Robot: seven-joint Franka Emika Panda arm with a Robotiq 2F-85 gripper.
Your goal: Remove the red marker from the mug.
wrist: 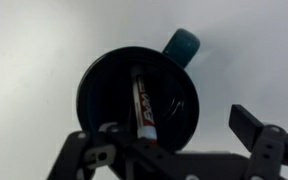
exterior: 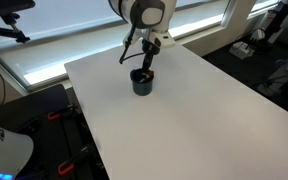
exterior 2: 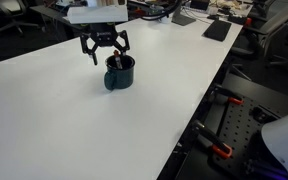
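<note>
White worktop [exterior: 184,110] fills both exterior views, matte, evenly lit. Bright window band [exterior: 44,45] behind it, strong daylight glare. Dark floor around. Black frame with orange clamps [exterior 2: 221,151] beside worktop edge. Dark flat pad [exterior 2: 216,30] at far end. Office clutter beyond, blurred.

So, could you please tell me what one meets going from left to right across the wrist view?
Mug wall → red marker → mug handle → pincer finger.
</note>
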